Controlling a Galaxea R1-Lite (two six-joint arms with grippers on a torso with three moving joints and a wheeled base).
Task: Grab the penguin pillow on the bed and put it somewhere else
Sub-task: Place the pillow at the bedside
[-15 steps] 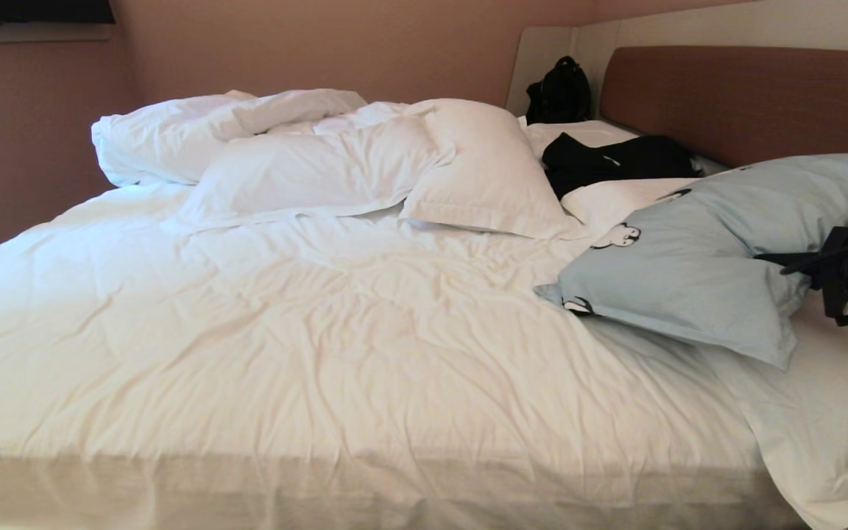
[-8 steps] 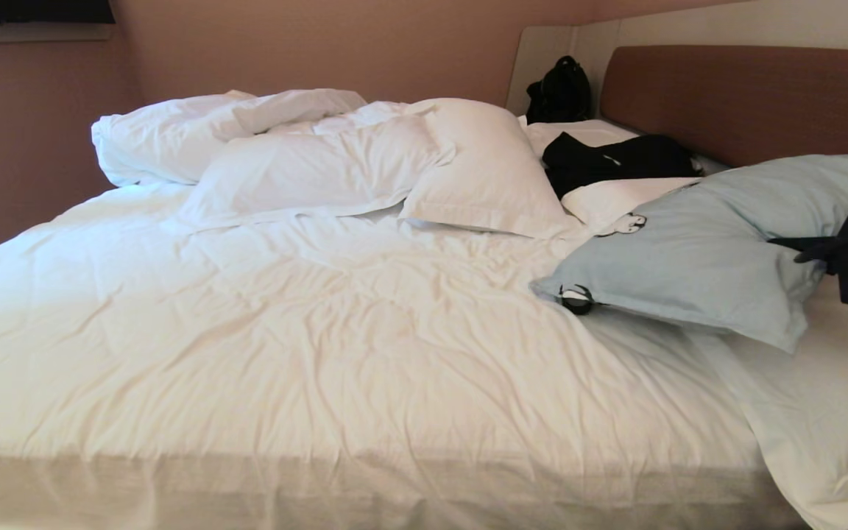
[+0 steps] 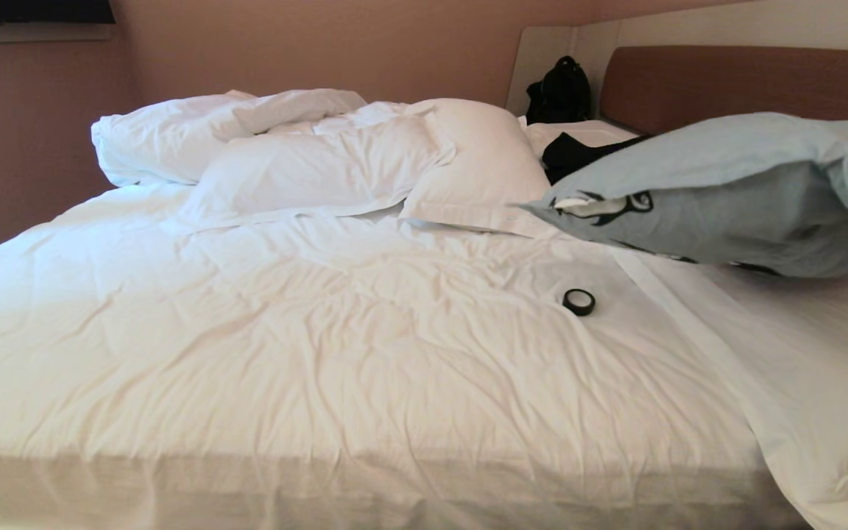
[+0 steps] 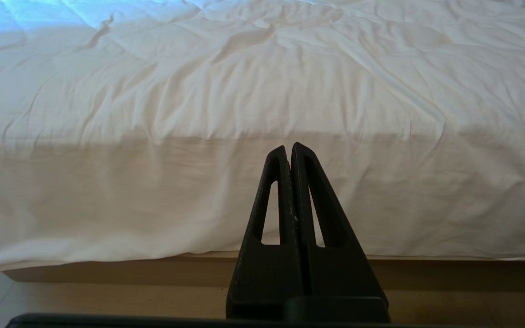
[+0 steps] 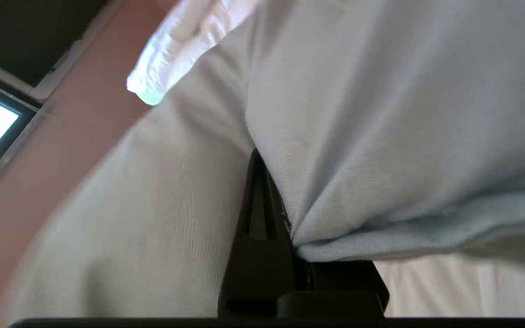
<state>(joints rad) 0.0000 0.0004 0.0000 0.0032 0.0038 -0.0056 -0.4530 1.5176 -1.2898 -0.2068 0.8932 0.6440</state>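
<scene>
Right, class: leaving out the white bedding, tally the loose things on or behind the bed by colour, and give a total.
Black: 3 (bag, garment, tape roll)
Pale blue: 1 (penguin pillow, held off the sheets by the right gripper)
Total: 4
</scene>
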